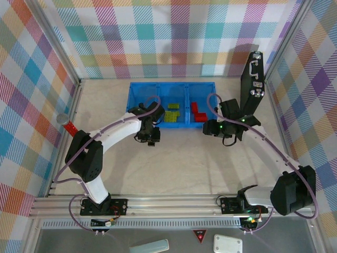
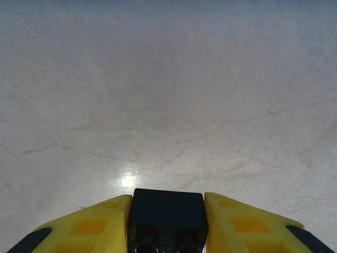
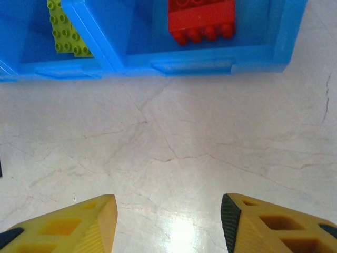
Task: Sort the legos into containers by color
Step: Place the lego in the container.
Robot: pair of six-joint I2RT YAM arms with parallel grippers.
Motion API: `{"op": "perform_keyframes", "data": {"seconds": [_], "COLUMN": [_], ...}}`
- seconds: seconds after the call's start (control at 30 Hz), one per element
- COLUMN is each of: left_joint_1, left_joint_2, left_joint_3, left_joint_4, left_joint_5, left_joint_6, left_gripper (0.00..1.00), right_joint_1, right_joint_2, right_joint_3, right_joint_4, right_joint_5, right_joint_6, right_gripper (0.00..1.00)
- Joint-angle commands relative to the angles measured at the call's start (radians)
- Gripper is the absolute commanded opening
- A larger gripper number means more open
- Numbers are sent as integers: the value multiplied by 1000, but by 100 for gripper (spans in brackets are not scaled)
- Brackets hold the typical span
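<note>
The left gripper (image 2: pixel 167 204) was clenched on a black lego (image 2: pixel 167 221), the brick wedged between its yellow fingers (image 2: pixel 89 226) above the bare desk (image 2: pixel 168 95). It sat just on the near side of the blue tray (image 1: pixel 136 95), by the left compartment. The right gripper (image 3: pixel 168 208) stood released, with nothing between its fingers, over the desk near the tray's right end. Lime-green legos (image 3: pixel 66 34) lay in the tray's middle compartment and red legos (image 3: pixel 202 21) in the right one.

Bright, even overhead light; a white glare spot marks the pale marbled tabletop (image 2: pixel 210 116) (both wrist views), far parts soft.
</note>
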Motion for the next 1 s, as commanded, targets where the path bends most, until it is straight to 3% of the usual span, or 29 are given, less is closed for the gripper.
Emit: {"op": "perform_keyframes", "data": {"seconds": [0.0,0.4,0.97], "left_joint_1": [61,230,308], "left_joint_2": [30,193,496], "left_joint_3": [66,339,752], "left_joint_4": [-55,-78,-74], "left_joint_5": [17,50,58], "left_joint_6": [82,178,242], "left_gripper": [36,36,36], "right_joint_1": [7,7,6], "right_joint_2": [-53,-185,-329], "right_joint_3": [-23,-116,-222], "right_joint_4": [-23,-82,-134], "right_joint_5": [-1,33,56], "right_joint_6": [12,5,71], "right_gripper": [56,57,58]}}
